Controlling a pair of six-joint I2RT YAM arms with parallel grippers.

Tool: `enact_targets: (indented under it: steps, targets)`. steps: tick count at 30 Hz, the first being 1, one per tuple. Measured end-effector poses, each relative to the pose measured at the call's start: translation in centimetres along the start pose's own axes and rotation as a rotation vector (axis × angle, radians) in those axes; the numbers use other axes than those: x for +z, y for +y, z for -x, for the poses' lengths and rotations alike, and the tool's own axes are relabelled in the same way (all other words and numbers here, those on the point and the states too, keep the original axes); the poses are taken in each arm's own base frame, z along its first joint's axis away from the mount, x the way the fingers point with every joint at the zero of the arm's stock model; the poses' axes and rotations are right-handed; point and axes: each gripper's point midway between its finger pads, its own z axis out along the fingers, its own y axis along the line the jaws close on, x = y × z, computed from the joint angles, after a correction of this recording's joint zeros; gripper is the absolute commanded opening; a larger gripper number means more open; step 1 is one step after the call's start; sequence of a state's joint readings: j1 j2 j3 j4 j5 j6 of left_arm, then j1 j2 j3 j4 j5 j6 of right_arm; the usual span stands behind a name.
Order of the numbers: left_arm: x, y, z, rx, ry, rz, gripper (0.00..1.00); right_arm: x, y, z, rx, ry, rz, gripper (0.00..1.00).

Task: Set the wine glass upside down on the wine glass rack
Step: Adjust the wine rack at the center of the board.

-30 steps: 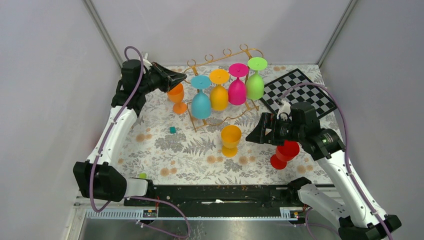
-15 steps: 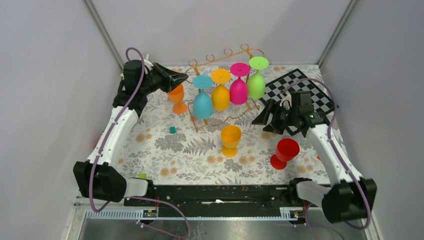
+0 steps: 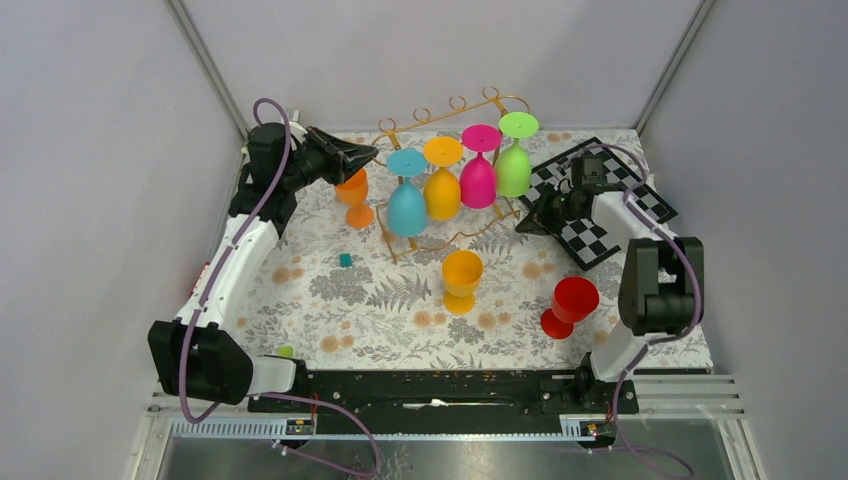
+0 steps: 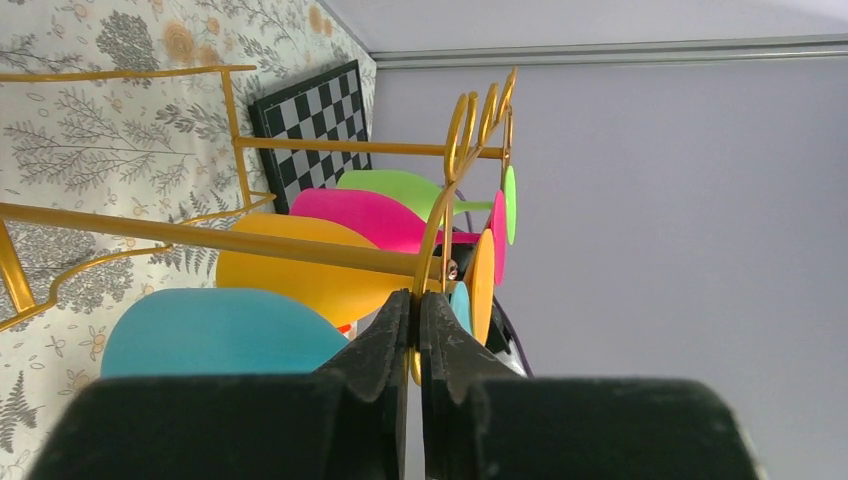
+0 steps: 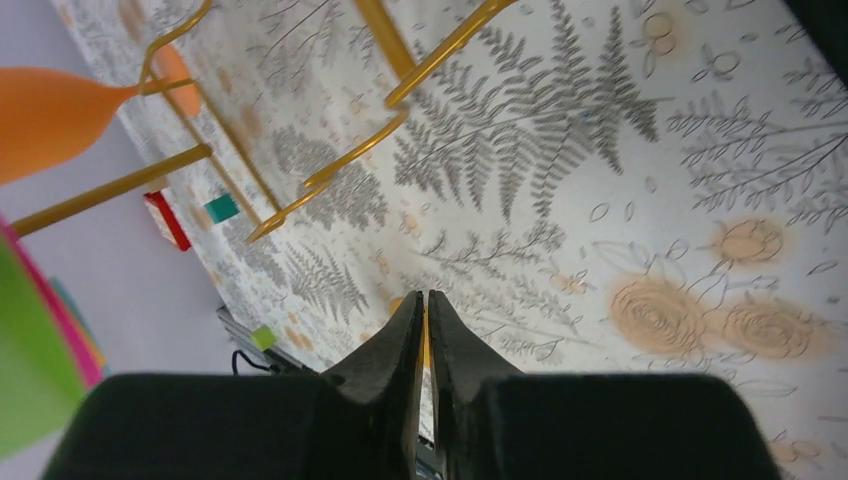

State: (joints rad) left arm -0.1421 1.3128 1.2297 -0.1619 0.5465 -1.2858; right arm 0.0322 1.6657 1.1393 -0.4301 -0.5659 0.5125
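The gold wine glass rack (image 3: 455,103) stands at the back middle. A teal (image 3: 406,205), an amber (image 3: 441,190), a magenta (image 3: 477,178) and a green glass (image 3: 513,168) hang on it upside down. My left gripper (image 3: 368,154) is shut on the rack's left end; in the left wrist view its jaws (image 4: 415,300) pinch the gold wire (image 4: 250,240). An orange wine glass (image 3: 352,192) stands upright just below it. A yellow glass (image 3: 461,280) and a red glass (image 3: 570,305) stand on the mat. My right gripper (image 3: 522,226) hovers shut and empty (image 5: 426,305) right of the rack.
A checkerboard (image 3: 588,243) lies at the back right under my right arm. A small teal cube (image 3: 345,260) sits left of the rack's wavy base (image 5: 330,170). A small green block (image 3: 286,351) lies at the near left edge. Grey walls close in the back, left and right.
My right arm has swung back from beside the red glass toward the checkerboard, and its jaws have shut on nothing. The red glass stays put. My left gripper has kept its hold.
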Motion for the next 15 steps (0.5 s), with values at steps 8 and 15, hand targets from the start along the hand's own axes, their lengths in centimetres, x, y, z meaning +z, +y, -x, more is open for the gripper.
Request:
enact_targets:
  steps: [8,15]
  targets:
    - [0.2,-0.3,-0.8,-0.023,0.022,-0.01,0.0,3.2,-2.6,2.4,0.027,-0.003,-0.104,0.1]
    - [0.1,-0.3,-1.1,-0.039,0.037,-0.014,0.0,5.7,-4.1,4.0,0.08,-0.031,-0.135,0.1]
